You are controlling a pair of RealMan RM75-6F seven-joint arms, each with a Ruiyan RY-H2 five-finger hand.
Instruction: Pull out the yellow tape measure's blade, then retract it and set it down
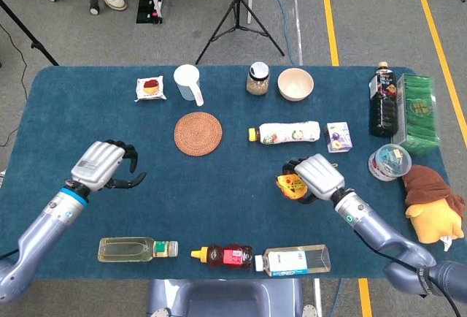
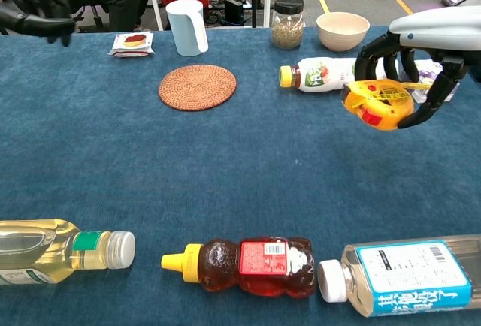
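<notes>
You're at the pick-up end of step one: your right robot hand (image 2: pixel 421 55) has its fingers wrapped round the yellow plastic tape measure (image 2: pixel 377 103) and, judging from the chest view, holds it clear of the blue cloth-covered counter (image 2: pixel 248 168). The case sits under the palm, its end poking out toward your left side. Blade isn't pulled yet. Your left robot hand (image 1: pixel 106 167) is well apart, far to the left, fingers loosely curled on nothing. Next: bring it across to the case and pinch the blade tip; I can't make out the tab here.
</notes>
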